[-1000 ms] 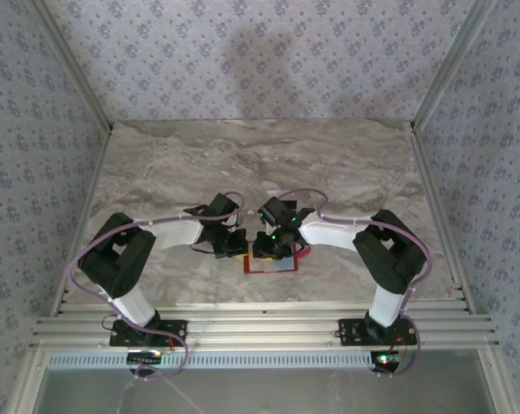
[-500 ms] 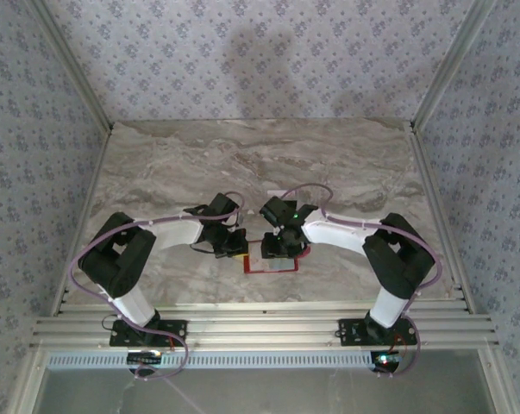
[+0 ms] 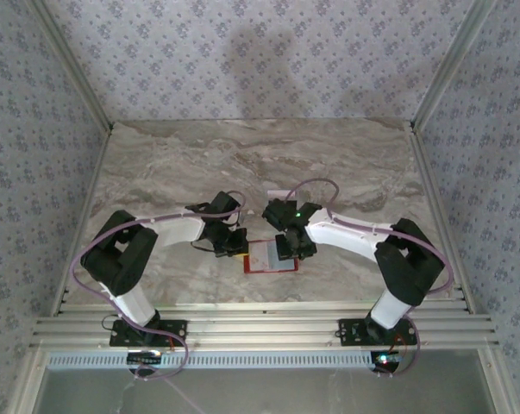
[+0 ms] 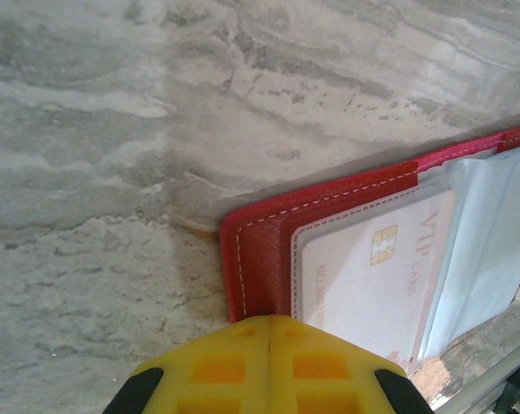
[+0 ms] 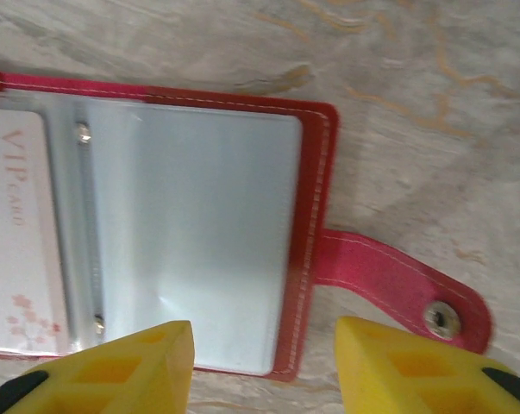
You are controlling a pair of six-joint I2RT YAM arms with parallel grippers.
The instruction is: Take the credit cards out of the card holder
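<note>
The marble table [image 3: 156, 164] stands between papered walls. The red card holder [image 3: 264, 260] lies open on it, near the front edge. A pale credit card [image 4: 372, 276] marked VIP sits in its clear pocket. The left gripper [image 4: 268, 332] has its fingers pressed together at the holder's left border. The right gripper [image 5: 264, 345] hangs with its fingers apart over the right half, near the red tab [image 5: 389, 280].

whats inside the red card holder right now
Inside the open card holder, a pale VIP card with a gold chip sits under a clear sleeve. The other clear sleeve looks empty. Any cards stacked behind these sleeves are covered.
</note>
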